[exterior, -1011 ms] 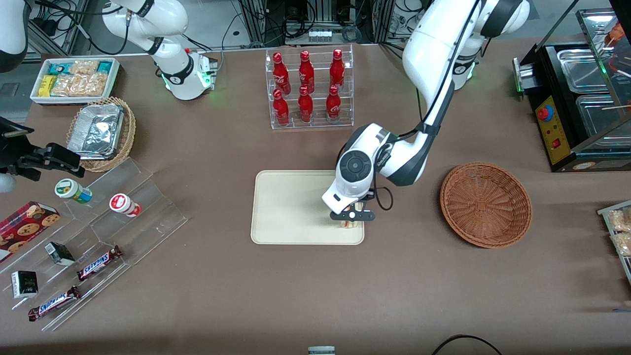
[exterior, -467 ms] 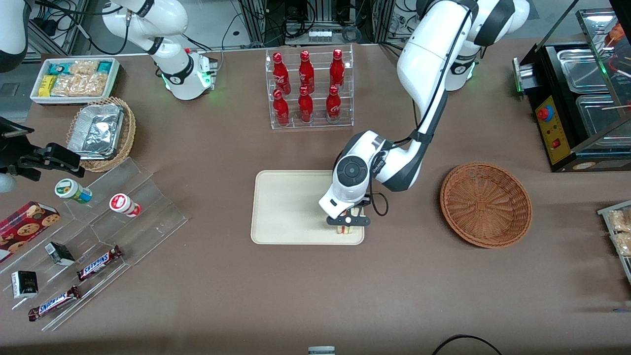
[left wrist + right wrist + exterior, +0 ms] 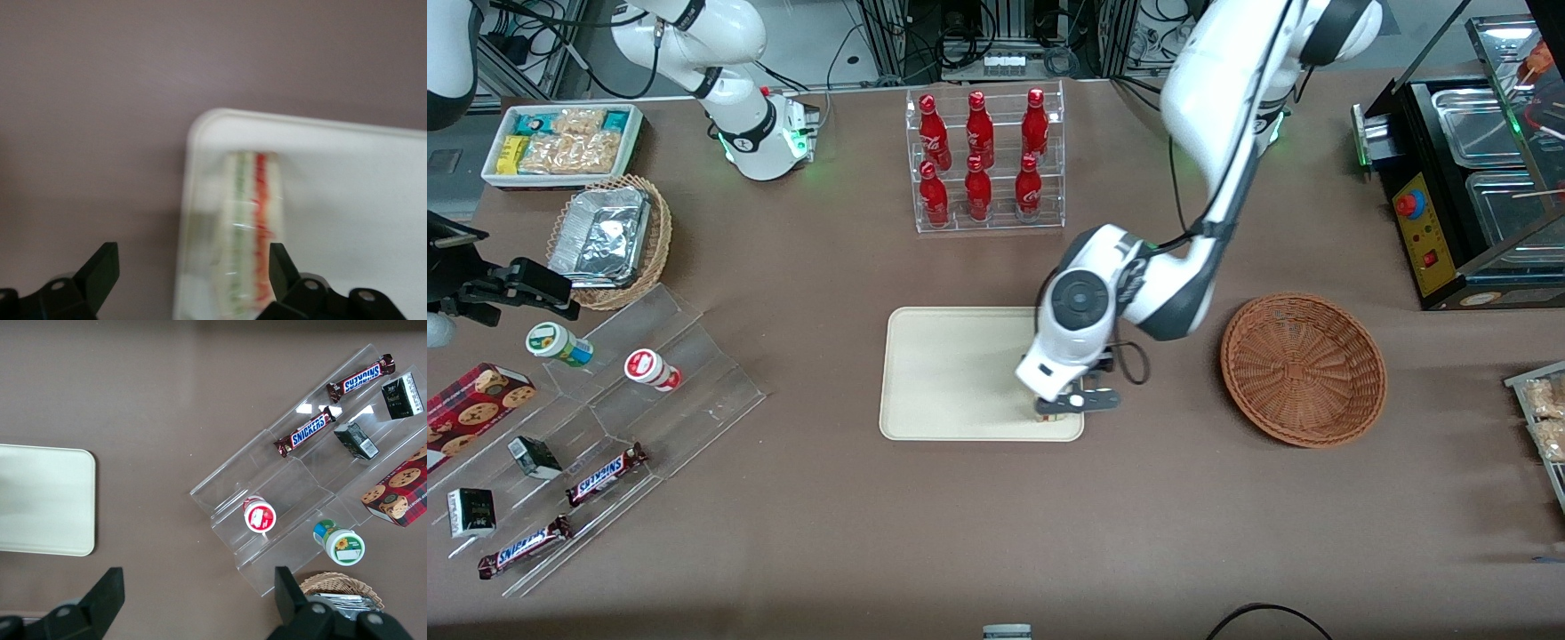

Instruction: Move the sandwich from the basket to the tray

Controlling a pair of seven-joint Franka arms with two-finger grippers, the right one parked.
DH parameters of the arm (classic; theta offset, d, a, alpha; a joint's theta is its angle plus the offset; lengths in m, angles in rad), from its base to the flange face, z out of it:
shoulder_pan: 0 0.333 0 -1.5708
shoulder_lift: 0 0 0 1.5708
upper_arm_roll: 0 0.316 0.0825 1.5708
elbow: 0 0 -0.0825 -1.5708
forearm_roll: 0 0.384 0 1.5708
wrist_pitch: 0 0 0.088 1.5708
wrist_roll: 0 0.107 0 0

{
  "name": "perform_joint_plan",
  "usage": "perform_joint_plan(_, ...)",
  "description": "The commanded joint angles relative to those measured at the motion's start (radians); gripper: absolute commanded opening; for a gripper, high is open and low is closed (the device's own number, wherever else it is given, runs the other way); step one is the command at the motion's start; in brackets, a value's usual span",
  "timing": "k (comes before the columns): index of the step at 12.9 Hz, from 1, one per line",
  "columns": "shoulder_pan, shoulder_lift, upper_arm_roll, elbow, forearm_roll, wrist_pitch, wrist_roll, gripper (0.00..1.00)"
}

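Triangular pale-bread sandwich (image 3: 248, 227) lies on cream rectangular tray (image 3: 347, 200), near corner. Gripper (image 3: 190, 280) above, jaws apart. We judge sandwich soft, light; pinch bread faces gently.

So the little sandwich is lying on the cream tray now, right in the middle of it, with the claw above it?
Not in the middle. The sandwich lies on the tray, but by the tray's corner nearest the basket and the front camera. The left wrist view shows it close beside the rounded rim. The gripper is above it, fingers open.
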Motion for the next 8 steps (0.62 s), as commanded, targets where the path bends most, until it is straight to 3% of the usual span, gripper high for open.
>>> perform_joint_plan(1, 0.098, -0.162, 0.030, -0.053, 0.011, -0.098, 0.095, 1.00)
perform_joint_plan(4, 0.230, -0.361, 0.032, -0.197, 0.011, -0.132, 0.259, 1.00)
perform_joint_plan(8, 0.353, -0.567, 0.035, -0.326, 0.020, -0.180, 0.327, 1.00)
